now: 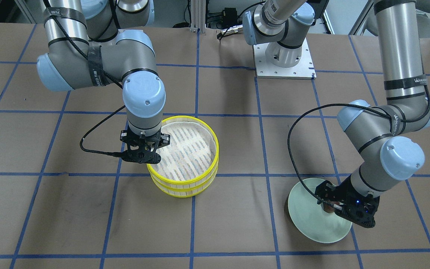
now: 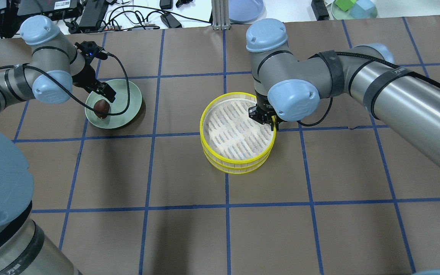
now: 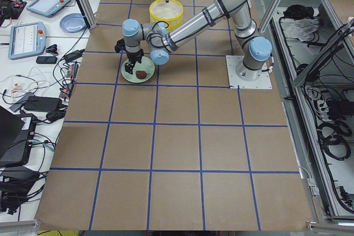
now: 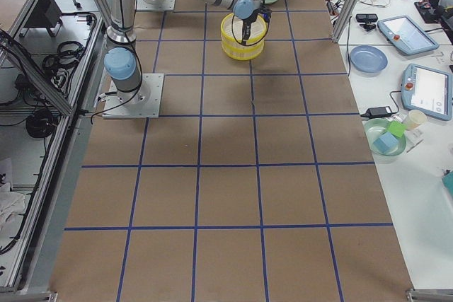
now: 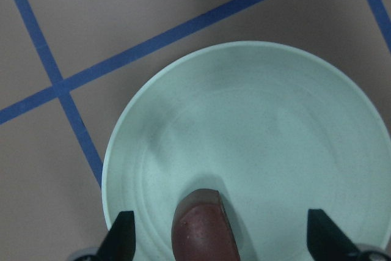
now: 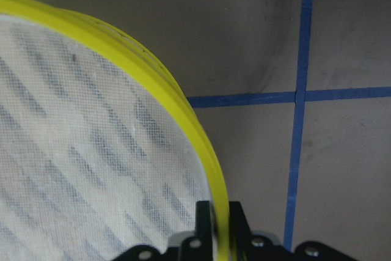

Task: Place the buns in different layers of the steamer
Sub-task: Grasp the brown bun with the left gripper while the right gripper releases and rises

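Observation:
A yellow two-layer steamer (image 2: 239,165) stands mid-table, its layers stacked; the top layer's white liner is bare. My right gripper (image 2: 271,120) is shut on the top layer's yellow rim (image 6: 183,114), one finger inside and one outside, as the right wrist view shows. One brown bun (image 2: 101,108) lies on a pale green plate (image 2: 128,100). My left gripper (image 2: 104,96) hangs low over the plate, open, its fingertips (image 5: 124,236) on either side of the bun (image 5: 204,227) without touching it. No other bun shows.
The right arm's base plate (image 1: 284,59) is bolted at the robot's side of the table. Beyond the far table edge lie cables, a blue bowl (image 2: 245,7) and a plate of coloured blocks (image 2: 353,7).

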Controlling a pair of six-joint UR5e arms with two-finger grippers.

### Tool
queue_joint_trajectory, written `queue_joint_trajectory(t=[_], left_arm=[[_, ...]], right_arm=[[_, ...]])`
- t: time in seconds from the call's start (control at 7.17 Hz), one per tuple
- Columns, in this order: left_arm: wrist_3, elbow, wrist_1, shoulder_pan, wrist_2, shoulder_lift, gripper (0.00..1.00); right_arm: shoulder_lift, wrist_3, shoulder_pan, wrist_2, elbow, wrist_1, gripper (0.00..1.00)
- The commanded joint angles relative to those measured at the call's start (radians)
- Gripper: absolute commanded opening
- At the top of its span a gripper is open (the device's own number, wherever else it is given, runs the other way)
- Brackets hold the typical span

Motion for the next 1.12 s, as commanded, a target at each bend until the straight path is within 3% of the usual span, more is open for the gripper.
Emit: queue_joint_trajectory(t=[0.0,0.14,0.28,0.42,0.56,0.7,0.98], left_arm=[[0.025,-0.001,0.001,0.007,0.004,-0.034,0.93],[0.025,-0.001,-0.005,0.011,0.004,-0.035,0.22],[0.026,-0.001,-0.005,0.014,0.002,-0.035,0.0],[0.001,0.001,-0.005,0.014,-0.001,-0.022,0.0],[-0.066,0.01,-0.026,0.014,-0.011,-0.003,0.0],[-0.105,0.016,-0.037,0.01,-0.016,0.017,0.0],[-0.209,0.021,-0.072,-0.016,-0.053,0.069,0.0]], right_arm=[[-0.132,-0.006,-0.016,0.108,-0.11,0.08,1.0],[-0.265,-0.007,-0.029,0.186,-0.177,0.21,1.0],[-0.358,-0.012,-0.036,0.185,-0.211,0.257,1.0],[-0.433,-0.023,-0.036,0.178,-0.214,0.365,1.0],[-0.446,-0.026,-0.036,0.17,-0.212,0.415,1.0],[-0.439,-0.055,-0.045,0.108,-0.212,0.429,1.0],[-0.435,-0.092,-0.188,0.142,-0.237,0.478,1.0]])
